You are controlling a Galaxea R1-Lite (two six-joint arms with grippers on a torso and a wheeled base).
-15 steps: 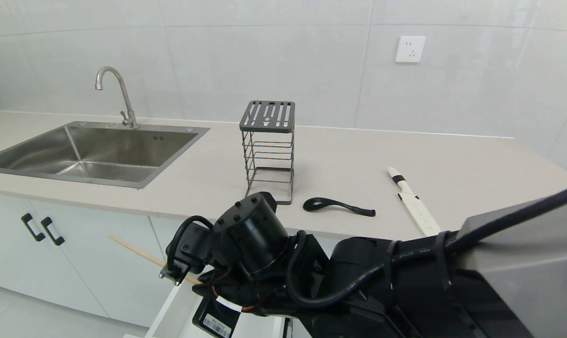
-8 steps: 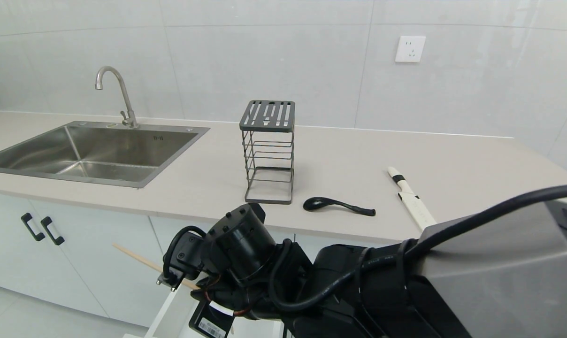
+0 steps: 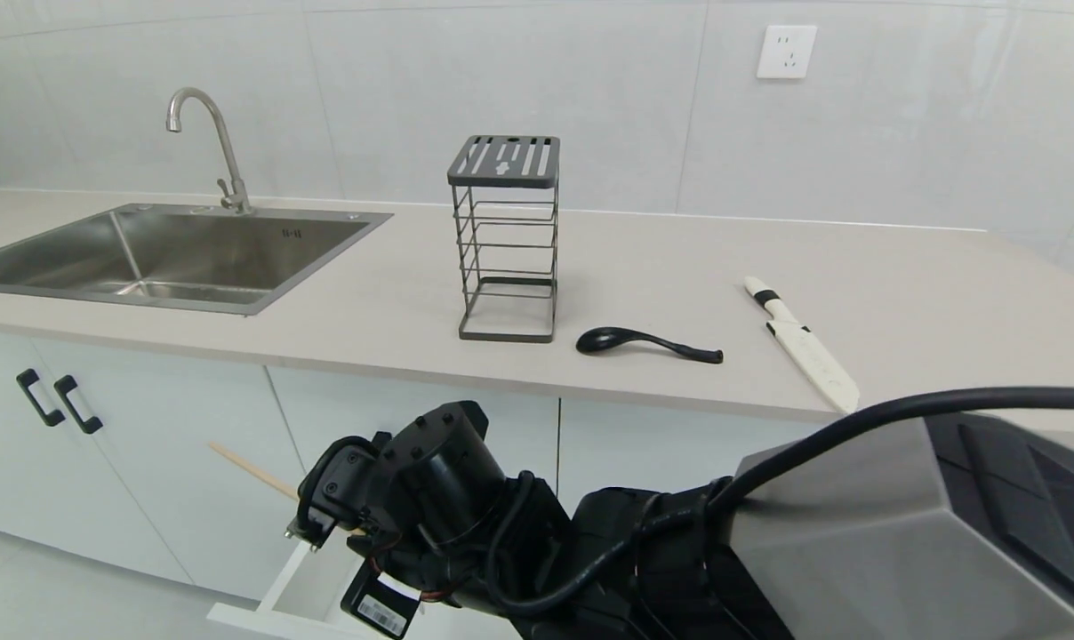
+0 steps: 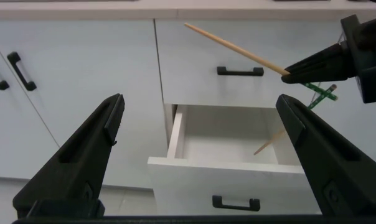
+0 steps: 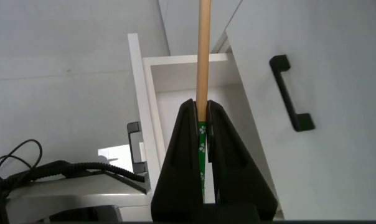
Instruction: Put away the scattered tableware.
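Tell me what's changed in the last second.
The right hand, shut on the chopstick, sank lower toward the open drawer; the head camera shifted too. Spoon, knife and rack stayed put on the counter.

A pale worktop [image 3: 901, 293] runs along a wall of grey tiles [image 3: 590, 98]. A steel sink [image 3: 199, 244] is set into its left end, a curved faucet [image 3: 223, 151] at the back rim. A white socket [image 3: 786, 51] sits high on the wall, well right. Below the sink are two white cabinet doors [image 3: 146, 480] with one black handle each, side by side.
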